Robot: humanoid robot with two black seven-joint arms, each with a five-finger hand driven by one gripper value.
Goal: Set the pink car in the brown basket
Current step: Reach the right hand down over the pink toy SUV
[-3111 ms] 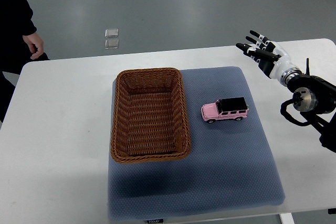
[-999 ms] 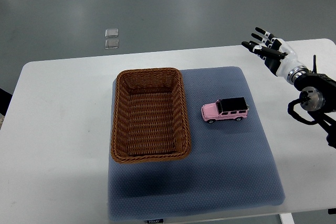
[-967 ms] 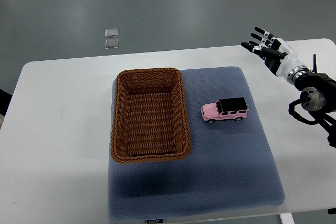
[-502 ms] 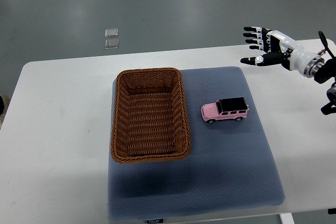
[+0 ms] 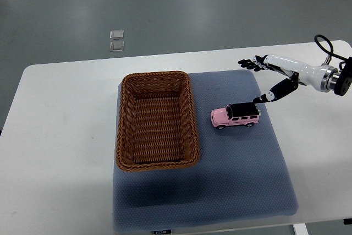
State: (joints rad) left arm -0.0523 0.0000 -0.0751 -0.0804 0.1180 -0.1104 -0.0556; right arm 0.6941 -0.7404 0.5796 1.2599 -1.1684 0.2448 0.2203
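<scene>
The fingers of the right hand are spread apart and hold nothing; the black-tipped digits point toward the picture's left, while the thumb reaches down and ends just beside the rear roof corner of the pink car. Whether the thumb tip touches the car cannot be told from the top view. The white forearm comes in from the right edge, above the far right part of the table.

Still in the top view, the pink car, with its black roof, stands on its wheels on the blue-grey mat, nose toward the picture's left. It lies to the right of the brown basket, near it but apart, with a strip of mat between them. The basket is a rectangular wicker one, long side running away from the robot, and it rests on the left part of the mat with nothing inside it. The mat covers the middle of the white table. Beyond the table, on the grey floor, two small clear squares lie one above the other.
</scene>
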